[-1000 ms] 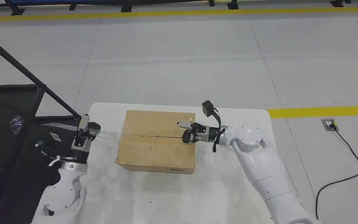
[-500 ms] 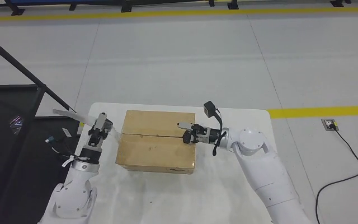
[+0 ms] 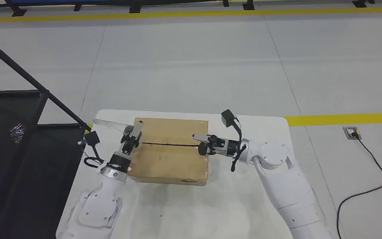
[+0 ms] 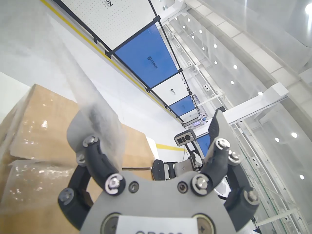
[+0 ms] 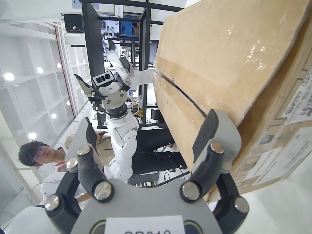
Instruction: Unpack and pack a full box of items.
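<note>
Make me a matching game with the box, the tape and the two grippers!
Things:
1. box
2. tape
3. left gripper
4. right gripper

States:
A. clear and thin
B. open, nothing on it
C. brown, flaps down
D. open, tape stuck to it

Pairs: 1-C, 2-A, 3-D, 4-B
</note>
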`<state>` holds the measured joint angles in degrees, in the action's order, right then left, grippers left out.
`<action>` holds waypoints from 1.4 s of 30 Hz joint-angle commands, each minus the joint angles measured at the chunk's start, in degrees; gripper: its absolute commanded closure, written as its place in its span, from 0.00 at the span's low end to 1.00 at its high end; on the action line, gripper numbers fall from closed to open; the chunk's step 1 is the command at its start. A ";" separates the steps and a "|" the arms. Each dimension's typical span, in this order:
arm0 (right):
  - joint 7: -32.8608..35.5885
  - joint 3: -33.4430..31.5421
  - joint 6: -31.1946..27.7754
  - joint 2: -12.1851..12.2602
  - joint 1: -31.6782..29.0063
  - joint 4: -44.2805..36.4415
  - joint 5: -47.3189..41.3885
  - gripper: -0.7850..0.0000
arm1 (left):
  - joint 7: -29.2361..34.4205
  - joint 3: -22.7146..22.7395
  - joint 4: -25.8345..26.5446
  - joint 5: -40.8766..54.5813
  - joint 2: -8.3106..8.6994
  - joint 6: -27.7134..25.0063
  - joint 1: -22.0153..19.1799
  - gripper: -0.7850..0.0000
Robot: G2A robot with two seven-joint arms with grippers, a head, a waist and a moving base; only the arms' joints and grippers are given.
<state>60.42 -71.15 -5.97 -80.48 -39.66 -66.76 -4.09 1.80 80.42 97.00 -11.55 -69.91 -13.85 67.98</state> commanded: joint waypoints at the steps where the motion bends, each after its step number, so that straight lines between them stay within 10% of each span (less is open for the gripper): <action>1: -0.06 -0.42 0.02 0.24 -0.56 -0.59 -0.06 0.00 | -0.26 -0.85 -0.47 -0.29 -0.17 0.31 -0.58 0.00; 42: -0.79 -1.54 -1.41 3.32 -3.11 -1.22 -4.05 0.00 | -0.22 -8.91 -3.35 -10.60 -2.37 2.15 -3.55 0.00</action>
<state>59.63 -72.75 -7.33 -77.18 -42.83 -68.08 -8.07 1.56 71.51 93.39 -21.97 -72.26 -11.59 64.30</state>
